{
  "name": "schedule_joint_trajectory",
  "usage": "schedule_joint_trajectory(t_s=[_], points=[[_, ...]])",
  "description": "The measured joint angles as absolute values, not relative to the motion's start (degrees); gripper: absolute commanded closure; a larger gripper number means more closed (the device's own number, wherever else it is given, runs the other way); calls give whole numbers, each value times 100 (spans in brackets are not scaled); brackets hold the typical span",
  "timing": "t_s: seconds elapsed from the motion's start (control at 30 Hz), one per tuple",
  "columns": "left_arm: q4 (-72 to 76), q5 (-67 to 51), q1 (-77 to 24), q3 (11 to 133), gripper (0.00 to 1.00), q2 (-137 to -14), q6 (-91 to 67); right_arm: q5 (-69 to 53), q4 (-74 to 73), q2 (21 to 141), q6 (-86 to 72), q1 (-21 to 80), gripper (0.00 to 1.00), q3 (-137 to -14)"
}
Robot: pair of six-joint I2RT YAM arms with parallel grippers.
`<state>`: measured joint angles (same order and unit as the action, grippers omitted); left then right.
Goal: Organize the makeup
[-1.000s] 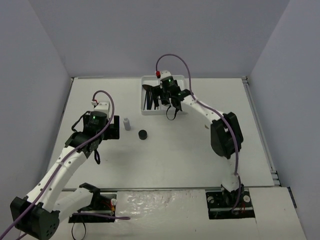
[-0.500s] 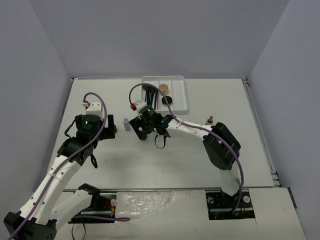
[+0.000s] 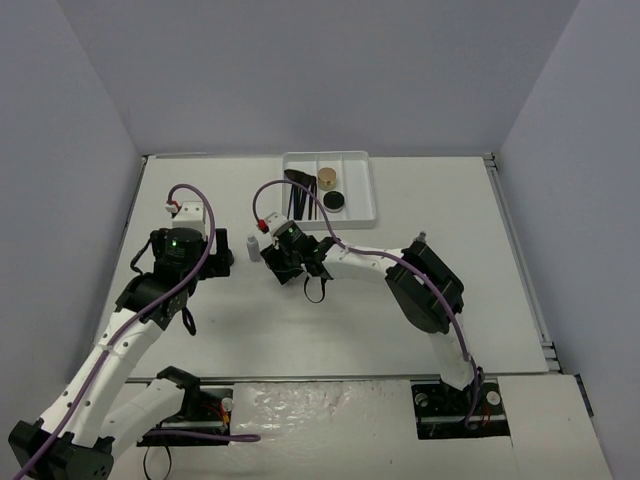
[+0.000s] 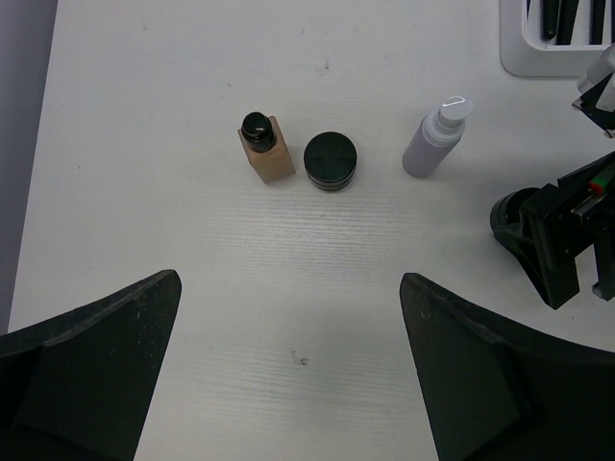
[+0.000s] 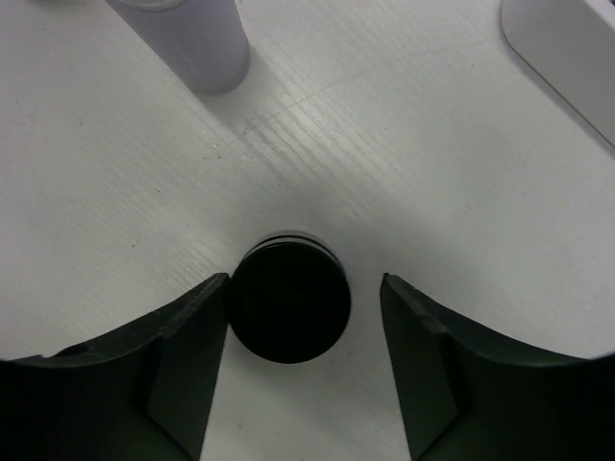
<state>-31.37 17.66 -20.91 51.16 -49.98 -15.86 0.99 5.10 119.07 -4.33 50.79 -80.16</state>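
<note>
The right fingers (image 5: 178,375) stand low over the tabletop (image 5: 404,163) with a round black compact (image 5: 288,307) between them. They are apart, not gripping. One finger is just at the edge of the compact, and on the other side a narrow gap shows. This compact lies flat on the tabletop, just beside the pale bottle (image 5: 192,48) and near the corner of the white tray (image 5: 567,58). The left fingers (image 4: 86,384) are wide open and hold nothing. They hover above a tan bottle (image 4: 264,149) and a second black compact (image 4: 331,160), which stand side by side. In the tray (image 3: 372,200) I see the thin brushes (image 3: 297,195), a gold jar (image 3: 326,179) and one more compact (image 3: 333,200). I judge that the step in hand is the grasp of the compact by the right arm. The risk comes from the uneven position: if one finger meets the compact first, it can push the compact sideways over the smooth tabletop instead of clamping it. The compact is low and round, so a grip too high on its wall may let it slip out or tip when it is lifted. The pale bottle is tall and narrow and stands close by, so a finger or a sliding compact could knock it over. The left arm is also near, and the two arms could touch if both move to the middle.
</note>
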Motion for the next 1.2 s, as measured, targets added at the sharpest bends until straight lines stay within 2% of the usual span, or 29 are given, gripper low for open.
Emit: schedule_joint_trajectory(t_s=[0.1,0.13,0.17,0.27,0.57,0.87,1.2], points=[[-3137,1766,-2091,5116,3,-5028,-1588,98,541,11907,-419,5094,65,-8016],[-3137,1765,-2091,5116,3,-5037,-1588,97,549,11907,-418,5101,77,-8016],[-3136,1765,-2091,5116,3,-5045,-1586,97,556,11907,-417,5104,85,-8016],[-3135,1765,-2091,5116,3,-5063,-1587,112,563,11906,-419,5105,100,-8015],[-3138,1763,-2091,5116,3,-5090,-1588,354,480,11603,-508,4776,100,-8060],[-3138,1725,-2091,5116,3,-5235,-1588,434,205,11525,-789,3249,100,-9121],[-3142,1680,-2091,5116,3,-5262,-1586,396,165,12157,-907,2818,100,-9609]])
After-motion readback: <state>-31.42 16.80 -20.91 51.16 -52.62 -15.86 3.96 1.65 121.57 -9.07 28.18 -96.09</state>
